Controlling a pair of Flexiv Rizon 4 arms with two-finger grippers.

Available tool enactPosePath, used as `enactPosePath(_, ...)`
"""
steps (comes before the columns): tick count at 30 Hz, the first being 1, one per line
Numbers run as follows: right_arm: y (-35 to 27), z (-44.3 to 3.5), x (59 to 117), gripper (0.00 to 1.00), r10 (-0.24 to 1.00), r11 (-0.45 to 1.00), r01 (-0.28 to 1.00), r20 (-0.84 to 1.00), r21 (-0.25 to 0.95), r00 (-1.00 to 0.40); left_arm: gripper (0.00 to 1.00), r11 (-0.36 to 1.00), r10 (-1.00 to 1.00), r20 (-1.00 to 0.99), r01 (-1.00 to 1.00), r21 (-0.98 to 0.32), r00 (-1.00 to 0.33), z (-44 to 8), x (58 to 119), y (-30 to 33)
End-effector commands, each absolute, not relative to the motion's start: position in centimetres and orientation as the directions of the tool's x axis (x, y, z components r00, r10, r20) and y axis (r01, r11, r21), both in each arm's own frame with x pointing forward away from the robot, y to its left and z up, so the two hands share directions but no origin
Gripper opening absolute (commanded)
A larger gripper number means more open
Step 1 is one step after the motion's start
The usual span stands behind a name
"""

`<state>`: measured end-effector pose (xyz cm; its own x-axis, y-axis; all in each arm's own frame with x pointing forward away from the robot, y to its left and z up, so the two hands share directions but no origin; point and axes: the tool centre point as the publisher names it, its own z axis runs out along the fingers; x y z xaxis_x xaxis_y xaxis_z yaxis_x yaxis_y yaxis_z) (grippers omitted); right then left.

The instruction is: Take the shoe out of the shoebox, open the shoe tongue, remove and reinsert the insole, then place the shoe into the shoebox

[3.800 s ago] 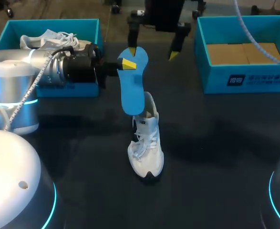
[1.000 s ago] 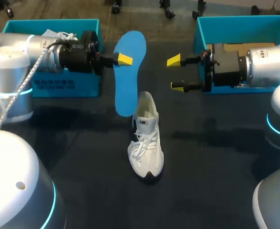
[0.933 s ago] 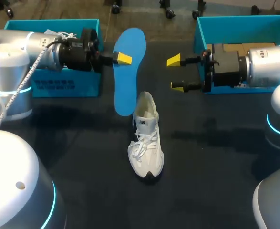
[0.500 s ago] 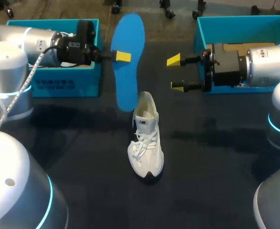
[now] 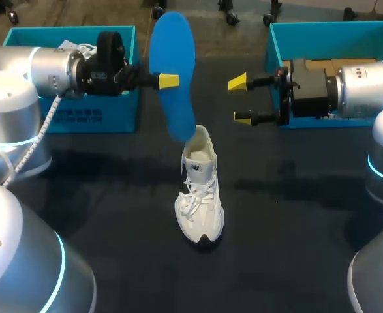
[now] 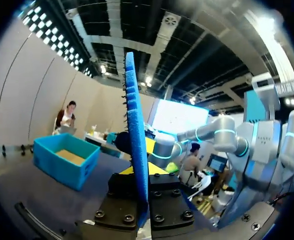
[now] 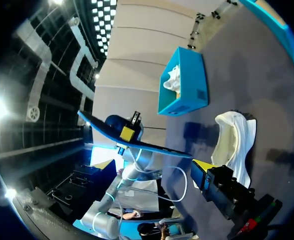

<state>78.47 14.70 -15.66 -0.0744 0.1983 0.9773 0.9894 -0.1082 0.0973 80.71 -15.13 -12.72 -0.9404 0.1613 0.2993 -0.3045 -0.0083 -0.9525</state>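
Dark matte table (image 5: 295, 215) carries three items: white lace-up sneaker (image 5: 199, 195) upright on its sole mid-table, toe toward the near edge, open teal cardboard shoebox (image 5: 93, 117) at the far left corner, second teal shoebox (image 5: 328, 29) at the far right, both well apart from the sneaker.

- Air is open between the right gripper (image 5: 241, 100), its fingers spread, and the upright blue insole (image 5: 173, 72) ahead of it.
- Below that gap stands the white shoe (image 5: 199, 189).
- A teal shoebox (image 5: 335, 107) sits behind the right gripper.
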Motion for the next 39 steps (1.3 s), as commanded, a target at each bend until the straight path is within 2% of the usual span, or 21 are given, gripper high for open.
enactPosePath(1, 14.9, -15.7, 78.5, 1.00, 0.199, -0.110, 0.989, 0.977, 0.097, -0.074, 0.00, -0.052, 0.148, 0.090, -0.098, -0.994, -0.985, -12.9, 80.2, -15.0)
enactPosePath(8, 14.9, -15.7, 78.5, 1.00, 0.199, -0.110, 0.989, 0.977, 0.097, -0.074, 0.00, -0.051, 0.090, -0.214, 0.210, -0.976, -0.973, -13.5, 80.6, -15.1)
enactPosePath(10, 14.9, -15.7, 78.5, 1.00, 0.199, -0.110, 0.989, 0.977, 0.097, -0.074, 0.00, -0.043, 0.081, -0.241, 0.238, -0.970, -0.967, -13.5, 80.6, -15.1)
enactPosePath(13, 14.9, -15.7, 78.5, 1.00, 0.199, -0.110, 0.989, 0.977, 0.097, -0.074, 0.00, 0.007, 0.070, -0.417, 0.418, -0.908, -0.906, -14.0, 81.0, -15.2)
enactPosePath(17, 14.9, -15.7, 78.5, 1.00, 0.199, -0.110, 0.989, 0.977, 0.097, -0.074, 0.00, 0.039, 0.043, -0.514, 0.515, -0.856, -0.857, -14.4, 81.5, -15.4)
enactPosePath(23, 14.9, -15.7, 78.5, 1.00, 0.199, -0.110, 0.989, 0.977, 0.097, -0.074, 0.00, 0.017, -0.007, -0.722, 0.722, -0.692, -0.692, -14.4, 82.6, -15.7)
enactPosePath(28, 14.9, -15.7, 78.5, 1.00, 0.199, -0.110, 0.989, 0.977, 0.097, -0.074, 0.00, 0.007, -0.052, -0.792, 0.793, -0.610, -0.608, -14.0, 83.0, -16.0)
enactPosePath(32, 14.9, -15.7, 78.5, 1.00, 0.199, -0.110, 0.989, 0.977, 0.097, -0.074, 0.00, -0.023, -0.092, -0.877, 0.882, -0.471, -0.471, -13.7, 84.0, -16.3)
enactPosePath(39, 14.9, -15.7, 78.5, 1.00, 0.199, -0.110, 0.989, 0.977, 0.097, -0.074, 0.00, -0.046, -0.115, -0.931, 0.938, -0.343, -0.346, -13.2, 84.9, -16.4)
